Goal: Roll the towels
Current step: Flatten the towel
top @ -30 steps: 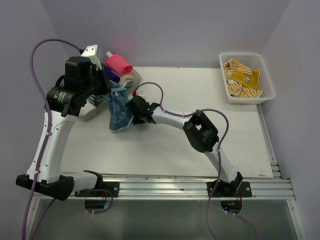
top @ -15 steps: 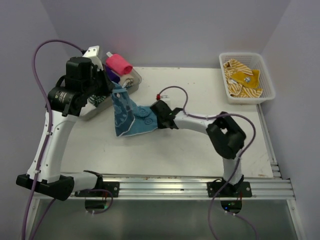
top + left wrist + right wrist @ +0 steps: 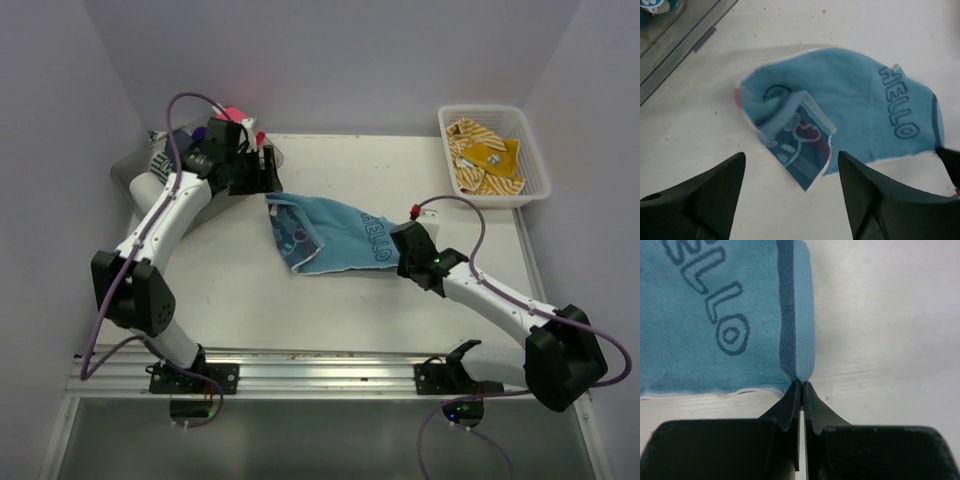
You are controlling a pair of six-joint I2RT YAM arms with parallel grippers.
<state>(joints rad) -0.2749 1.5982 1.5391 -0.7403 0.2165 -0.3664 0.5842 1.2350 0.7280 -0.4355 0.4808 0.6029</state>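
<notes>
laying the light blue lettered cloth towel (image 3: 340, 240) flat at white table (image 3: 250, 295) centre, its 3 o'clock edge pinched in the right gripper (image 3: 801, 387), left gripper (image 3: 791, 159) gaping empty at 10 o'clock; next, probably flattening the doubled 9 o'clock corner.

Top view from high above the near edge, looking down on the whole table (image 3: 250, 290), both wrist views low and close, aimed down at the same blue towel (image 3: 855, 110), mid-frame from above.
</notes>
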